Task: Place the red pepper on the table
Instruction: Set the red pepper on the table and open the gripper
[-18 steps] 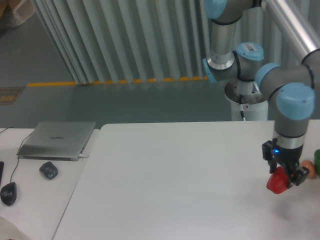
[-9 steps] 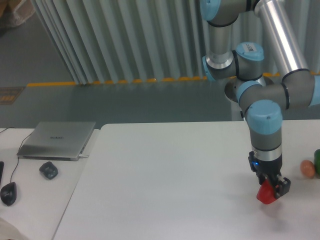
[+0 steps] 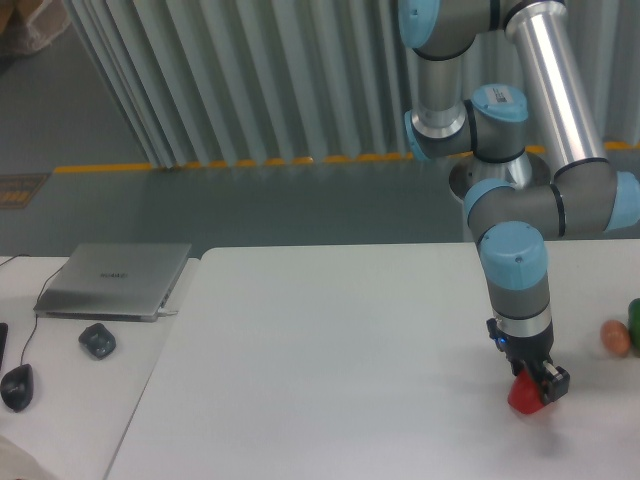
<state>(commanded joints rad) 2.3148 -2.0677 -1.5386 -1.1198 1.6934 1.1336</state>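
While pointing straight down, gripper (image 3: 534,385) is clenched on the red pepper (image 3: 523,397). Pepper sits low against the table (image 3: 330,360), right side; contact unclear.

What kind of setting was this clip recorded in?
Probably a robotics lab or workshop: a pedestal-mounted grey and blue robot arm at a plain white table, yellow floor marking tape, and a closed silver laptop.

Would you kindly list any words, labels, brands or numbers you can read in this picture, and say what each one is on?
No text can be read.
Laptop: a small mark on its lid, too blurred to read.
Arm joint cap: a white label with dark marks, too small to read.
Arm base: a small red-and-white tag, illegible.
Red pepper, gripper, table: no lettering shows.
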